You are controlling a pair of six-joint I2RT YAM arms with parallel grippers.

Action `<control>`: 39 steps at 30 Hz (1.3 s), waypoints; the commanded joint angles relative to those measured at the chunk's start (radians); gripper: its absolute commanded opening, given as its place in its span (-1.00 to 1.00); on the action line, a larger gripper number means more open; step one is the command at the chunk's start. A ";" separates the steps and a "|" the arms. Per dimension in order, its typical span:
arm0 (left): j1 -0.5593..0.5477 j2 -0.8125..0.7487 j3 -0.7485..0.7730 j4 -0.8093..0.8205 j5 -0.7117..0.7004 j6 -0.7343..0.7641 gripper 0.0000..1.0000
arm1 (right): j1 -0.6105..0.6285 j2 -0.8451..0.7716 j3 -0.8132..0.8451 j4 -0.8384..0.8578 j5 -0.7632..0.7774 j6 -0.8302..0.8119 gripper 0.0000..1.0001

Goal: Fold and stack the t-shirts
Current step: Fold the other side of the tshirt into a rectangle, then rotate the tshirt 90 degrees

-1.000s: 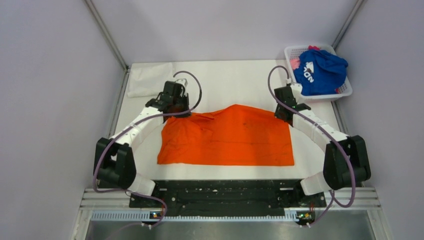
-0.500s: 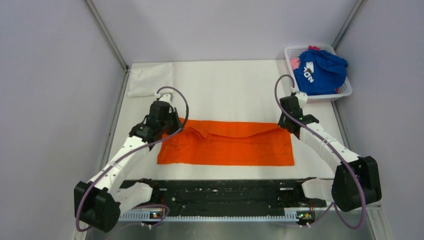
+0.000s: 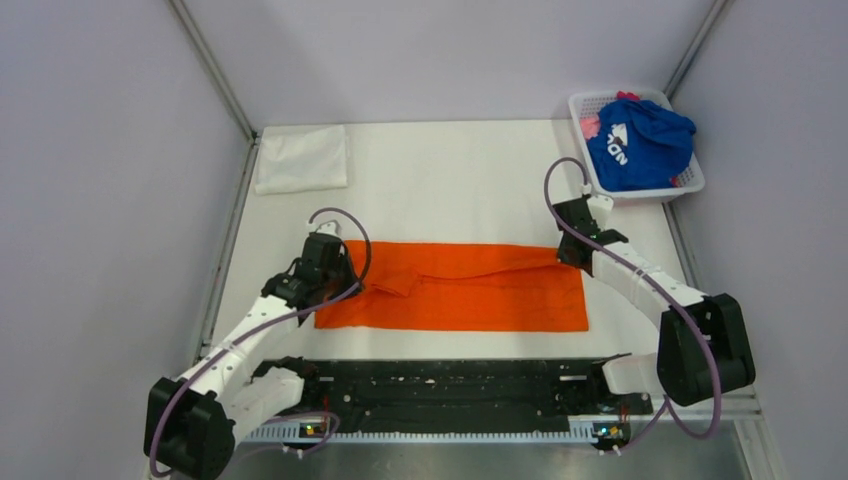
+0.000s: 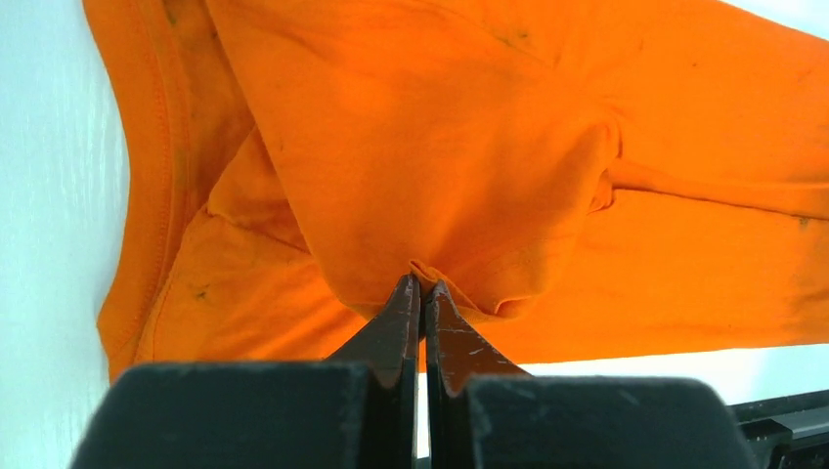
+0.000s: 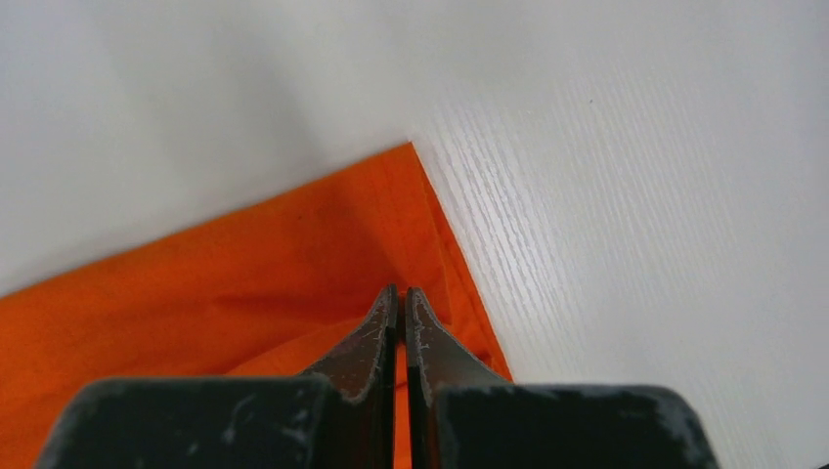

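Orange t-shirt (image 3: 480,298), edges pinched by left gripper (image 4: 422,284) and right gripper (image 5: 401,291).

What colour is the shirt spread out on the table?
The t-shirt is plain bright orange, with no print showing. The top external view shows it best.

Three t-shirts (image 3: 450,285) (image 3: 640,145) (image 3: 590,126), one basket (image 3: 655,191), one cloth (image 3: 300,160)

Top camera looks down from behind; wrist cameras closely share the orange shirt (image 3: 470,290).
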 commanded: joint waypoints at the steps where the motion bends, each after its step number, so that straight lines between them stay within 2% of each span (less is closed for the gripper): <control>1: -0.005 -0.044 -0.048 -0.013 -0.016 -0.058 -1.00 | 0.007 0.004 0.016 -0.009 0.081 0.033 -1.00; 3: -0.005 -0.056 -0.064 -0.035 -0.019 -0.070 -0.86 | 0.007 0.002 0.012 -0.010 0.081 0.038 -0.95; 5: -0.007 -0.067 -0.077 -0.051 -0.008 -0.081 -0.74 | 0.008 -0.003 0.005 -0.016 0.092 0.050 -0.75; 7: -0.010 -0.078 -0.090 -0.067 0.002 -0.099 -0.54 | 0.008 -0.007 0.002 -0.028 0.111 0.062 -0.52; 9: -0.011 -0.087 -0.091 -0.090 0.002 -0.111 -0.28 | 0.008 -0.014 0.006 -0.058 0.141 0.092 -0.31; 10: -0.013 -0.093 -0.083 -0.108 0.000 -0.115 -0.08 | 0.008 -0.020 0.006 -0.072 0.159 0.106 -0.19; 11: -0.016 -0.101 -0.073 -0.123 -0.002 -0.117 0.25 | 0.008 -0.029 0.008 -0.089 0.177 0.126 0.01; 13: -0.019 -0.121 -0.047 -0.149 -0.006 -0.121 0.72 | 0.007 -0.050 0.011 -0.112 0.197 0.163 0.86; 14: -0.019 -0.131 -0.037 -0.147 0.002 -0.121 0.85 | 0.008 -0.064 0.013 -0.117 0.196 0.170 0.96; 15: -0.020 -0.138 -0.021 -0.145 0.008 -0.116 0.94 | 0.008 -0.087 0.013 -0.116 0.186 0.170 0.97; 17: -0.022 -0.137 0.016 -0.125 0.026 -0.105 0.98 | 0.008 -0.124 0.008 -0.080 0.111 0.139 0.97; 20: -0.020 -0.090 0.039 -0.017 0.080 -0.092 0.98 | 0.007 -0.182 -0.050 0.077 -0.124 0.068 0.97; 24: -0.021 0.090 0.056 0.168 0.210 -0.140 0.98 | 0.009 -0.209 -0.177 0.365 -0.480 0.030 0.97; 26: -0.020 0.198 0.044 0.274 0.287 -0.190 0.98 | 0.010 -0.184 -0.216 0.462 -0.577 0.046 0.97; 29: -0.017 0.351 0.041 0.377 0.306 -0.247 0.98 | 0.022 -0.113 -0.221 0.497 -0.604 0.044 0.97; 32: -0.007 0.483 0.088 0.376 0.252 -0.247 0.98 | 0.044 -0.052 -0.217 0.483 -0.571 0.040 0.97; 36: 0.009 0.674 0.253 0.356 0.238 -0.250 0.98 | 0.098 -0.020 -0.238 0.449 -0.489 0.069 0.97; 39: 0.009 0.848 0.438 0.348 0.292 -0.253 0.98 | 0.159 -0.035 -0.283 0.418 -0.483 0.095 0.97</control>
